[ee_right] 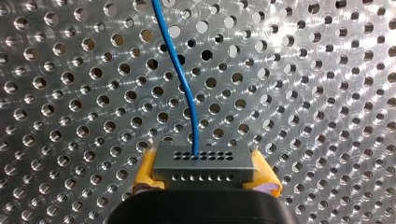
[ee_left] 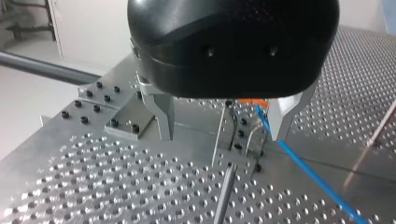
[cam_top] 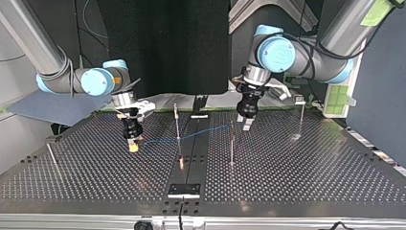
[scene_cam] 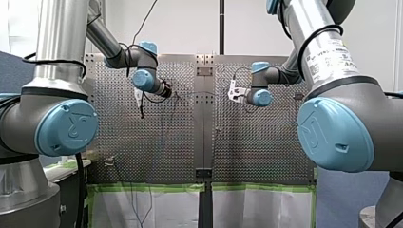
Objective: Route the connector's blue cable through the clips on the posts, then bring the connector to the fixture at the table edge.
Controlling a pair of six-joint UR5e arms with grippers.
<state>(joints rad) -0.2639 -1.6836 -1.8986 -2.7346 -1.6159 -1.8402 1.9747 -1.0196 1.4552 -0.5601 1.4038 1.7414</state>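
At the top view's 9 o'clock, my right gripper (cam_top: 134,143) has its yellow pads clamped on the connector (ee_right: 203,163). The blue cable (ee_right: 186,93) runs toward 3 o'clock past a post (cam_top: 177,125) to my left gripper (cam_top: 246,125). That gripper's metal fingers stand apart, the cable just beside one.

Perforated metal table (cam_top: 306,177) in shot, slim posts (cam_top: 232,148) standing upright across it, well apart, and a dark plate (cam_top: 184,190) lying flat at the top view's near edge.

UR emblem on my left arm's blue joint cap (scene_cam: 68,127), same on my right arm's cap (scene_cam: 335,133); white label (scene_cam: 332,59) print unreadable.
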